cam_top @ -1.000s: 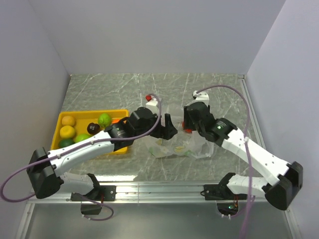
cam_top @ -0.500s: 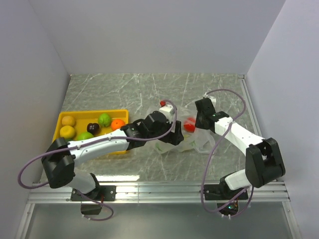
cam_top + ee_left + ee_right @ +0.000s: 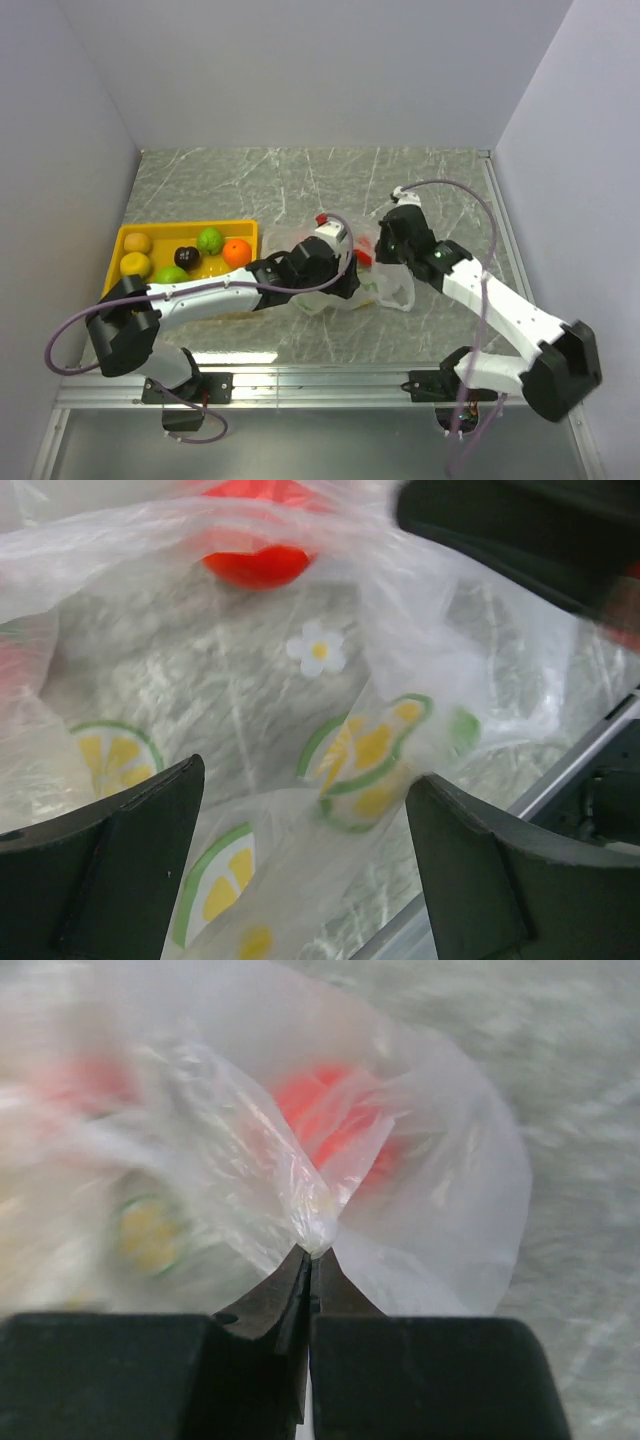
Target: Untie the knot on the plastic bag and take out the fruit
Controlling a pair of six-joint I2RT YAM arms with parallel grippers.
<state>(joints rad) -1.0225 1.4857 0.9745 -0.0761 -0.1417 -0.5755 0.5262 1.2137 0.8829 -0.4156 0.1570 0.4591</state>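
The plastic bag [image 3: 385, 288] lies crumpled mid-table, transparent with lime-slice prints. One red fruit [image 3: 366, 249] shows through it, also seen in the left wrist view [image 3: 255, 565] and as a blurred red fruit [image 3: 330, 1110] in the right wrist view. My right gripper [image 3: 312, 1252] is shut on a pinch of the bag's film [image 3: 318, 1222]; from above the right gripper [image 3: 380, 256] sits at the bag's far side. My left gripper [image 3: 305, 780] stands open over the bag [image 3: 250, 710], its jaws straddling printed film. From above the left gripper [image 3: 345, 282] is over the bag's middle. I cannot make out the knot.
A yellow tray [image 3: 118, 245] at the left holds two yellow fruits [image 3: 136, 254], a dark purple one [image 3: 187, 257], a green one [image 3: 210, 240], an orange one [image 3: 237, 252] and a light green one [image 3: 172, 274]. An aluminium rail [image 3: 330, 378] runs along the near edge; walls close three sides.
My right gripper has shut on the bag's film and its arm has changed pose. The left gripper has moved lower, still open, over the bag's middle.
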